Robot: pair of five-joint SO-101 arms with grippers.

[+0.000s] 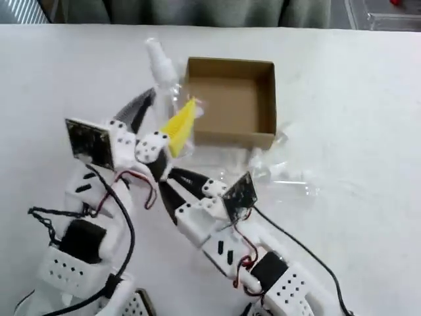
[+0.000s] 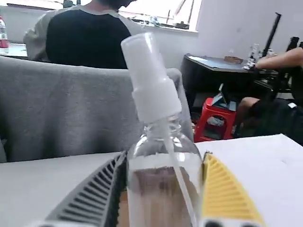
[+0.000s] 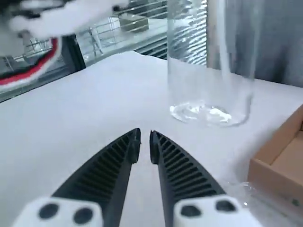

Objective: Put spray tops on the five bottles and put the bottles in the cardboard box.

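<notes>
The left tool (image 2: pixel 163 158) has one grey ribbed finger and one yellow ribbed finger, while the right tool (image 3: pixel 144 137) has two black ribbed fingers on white bases. The bottle (image 2: pixel 161 184) is clear with a white spray top (image 2: pixel 151 78). In the upper middle of the high view, the cardboard box (image 1: pixel 230 139) is plain brown on a white tabletop (image 1: pixel 355 99).
</notes>
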